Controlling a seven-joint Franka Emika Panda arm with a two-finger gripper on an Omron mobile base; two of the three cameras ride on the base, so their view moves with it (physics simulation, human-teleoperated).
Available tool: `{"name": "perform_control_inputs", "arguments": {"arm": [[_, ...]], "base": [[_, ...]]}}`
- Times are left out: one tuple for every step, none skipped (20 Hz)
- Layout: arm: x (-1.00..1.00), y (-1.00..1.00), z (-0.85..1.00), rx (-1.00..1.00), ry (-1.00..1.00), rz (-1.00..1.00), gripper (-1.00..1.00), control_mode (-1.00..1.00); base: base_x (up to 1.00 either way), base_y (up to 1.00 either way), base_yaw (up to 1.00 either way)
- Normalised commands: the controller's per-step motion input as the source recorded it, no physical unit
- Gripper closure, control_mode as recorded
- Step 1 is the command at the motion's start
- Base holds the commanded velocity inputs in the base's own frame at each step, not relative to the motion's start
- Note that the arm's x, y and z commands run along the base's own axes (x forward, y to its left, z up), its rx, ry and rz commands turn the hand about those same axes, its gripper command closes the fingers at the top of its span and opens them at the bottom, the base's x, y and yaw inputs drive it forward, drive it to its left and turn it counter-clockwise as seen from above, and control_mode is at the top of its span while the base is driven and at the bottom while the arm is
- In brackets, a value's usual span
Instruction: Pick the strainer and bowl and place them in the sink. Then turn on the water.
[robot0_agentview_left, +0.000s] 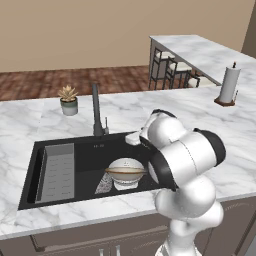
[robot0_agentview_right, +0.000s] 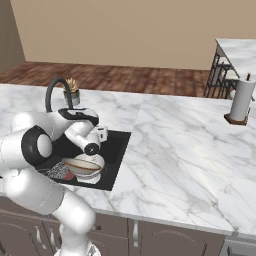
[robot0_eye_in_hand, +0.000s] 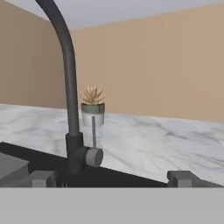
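Bowl (robot0_agentview_left: 126, 170) — white, brown-rimmed — beside mesh strainer (robot0_agentview_left: 104, 185) in black sink (robot0_agentview_left: 85, 149)

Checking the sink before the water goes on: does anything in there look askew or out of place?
Nothing spilled or damaged. The bowl sits in the sink on top of a white perforated dome, so it is perched rather than flat on the floor. The strainer lies beside it. No water runs from the faucet.

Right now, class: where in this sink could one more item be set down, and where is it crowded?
Free: the dark floor of the sink between the grey ribbed tray and the bowl, in front of the faucet. Crowded: the right end, where the bowl and strainer sit together.
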Motion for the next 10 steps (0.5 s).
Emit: {"name": "perform_control_inputs", "arguments": {"arm": [[0.35, 0.00, -0.07, 0.00, 0.00, 0.00, -1.00, -1.00], [0.34, 0.00, -0.07, 0.00, 0.00, 0.00, -1.00, -1.00], [0.33, 0.00, -0.08, 0.00, 0.00, 0.00, -1.00, -1.00], [0.28, 0.00, -0.11, 0.00, 0.00, 0.00, -1.00, -1.00], [0.27, 0.00, -0.16, 0.00, 0.00, 0.00, -1.00, -1.00], [0.25, 0.01, -0.15, 0.00, 0.00, 0.00, -1.00, -1.00], [0.23, 0.02, -0.17, 0.00, 0.00, 0.00, -1.00, -1.00], [0.18, 0.01, -0.21, 0.00, 0.00, 0.00, -1.00, -1.00], [0.13, 0.04, -0.20, 0.00, 0.00, 0.00, -1.00, -1.00], [0.12, 0.04, -0.20, 0.00, 0.00, 0.00, -1.00, -1.00]], "base": [[0.00, 0.00, 0.00], [0.00, 0.00, 0.00], [0.00, 0.00, 0.00], [0.00, 0.00, 0.00], [0.00, 0.00, 0.00], [0.00, 0.00, 0.00], [0.00, 0.00, 0.00], [0.00, 0.00, 0.00], [0.00, 0.00, 0.00], [0.00, 0.00, 0.00]]}}
